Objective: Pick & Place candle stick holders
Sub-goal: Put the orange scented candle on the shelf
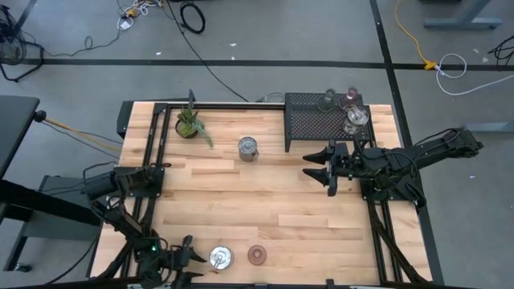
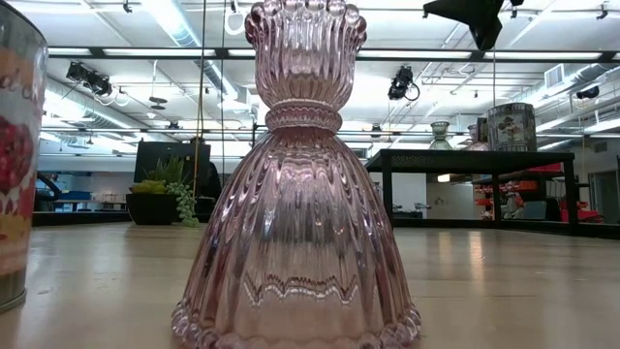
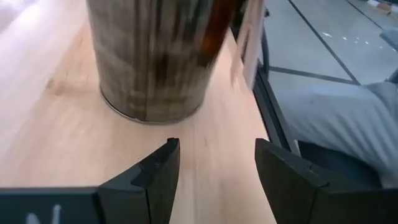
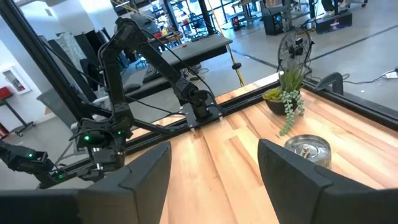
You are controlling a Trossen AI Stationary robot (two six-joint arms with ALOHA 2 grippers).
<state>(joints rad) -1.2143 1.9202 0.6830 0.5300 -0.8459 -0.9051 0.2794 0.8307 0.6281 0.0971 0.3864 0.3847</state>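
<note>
A silver round holder (image 1: 221, 257) and a pink ribbed glass holder (image 1: 257, 255) stand on their bases by the table's near edge. The pink one fills the low view (image 2: 295, 184). My left gripper (image 1: 189, 255) is open just left of the silver holder, which stands ahead of its fingers in the left wrist view (image 3: 149, 56). A silver tin-like holder (image 1: 248, 148) stands mid-table. Several glass holders (image 1: 351, 108) sit on a black mesh rack (image 1: 309, 128) at the far right. My right gripper (image 1: 320, 171) is open and empty, pointing left beside the rack.
A small potted green plant (image 1: 189, 124) stands at the far left of the table, also in the right wrist view (image 4: 286, 93). Black frame rails run along the table's left and right edges (image 1: 148, 160). Bare wood lies between the silver tin and the near-edge holders.
</note>
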